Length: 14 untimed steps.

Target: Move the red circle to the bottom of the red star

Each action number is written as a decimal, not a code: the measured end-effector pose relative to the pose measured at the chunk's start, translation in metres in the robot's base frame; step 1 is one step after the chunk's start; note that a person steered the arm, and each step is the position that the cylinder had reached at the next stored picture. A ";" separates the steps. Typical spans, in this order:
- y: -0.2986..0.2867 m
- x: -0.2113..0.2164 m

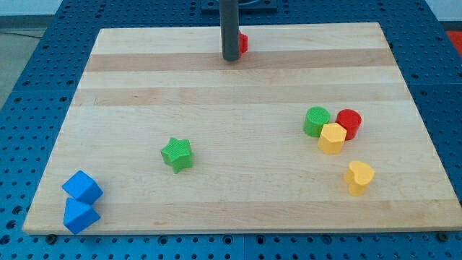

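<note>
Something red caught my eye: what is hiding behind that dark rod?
A red block peeks out at the rod's right, near my tip. The rod covers most of it, so its shape cannot be told.

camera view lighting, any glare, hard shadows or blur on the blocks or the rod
Camera view: even, soft light; the wooden board shows no glare. Shadows are faint, only a thin one under my tip and the green star. The red circle and the yellow blocks look sharp. The red block behind the rod is mostly hidden, so its shape is unclear.
</note>
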<state>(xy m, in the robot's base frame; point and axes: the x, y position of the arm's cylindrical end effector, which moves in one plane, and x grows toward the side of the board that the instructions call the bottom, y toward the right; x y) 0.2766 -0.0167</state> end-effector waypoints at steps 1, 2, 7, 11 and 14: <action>0.001 -0.018; 0.001 -0.018; 0.236 0.066; 0.250 0.207; 0.180 0.208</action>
<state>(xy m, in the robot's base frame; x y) 0.4846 0.1636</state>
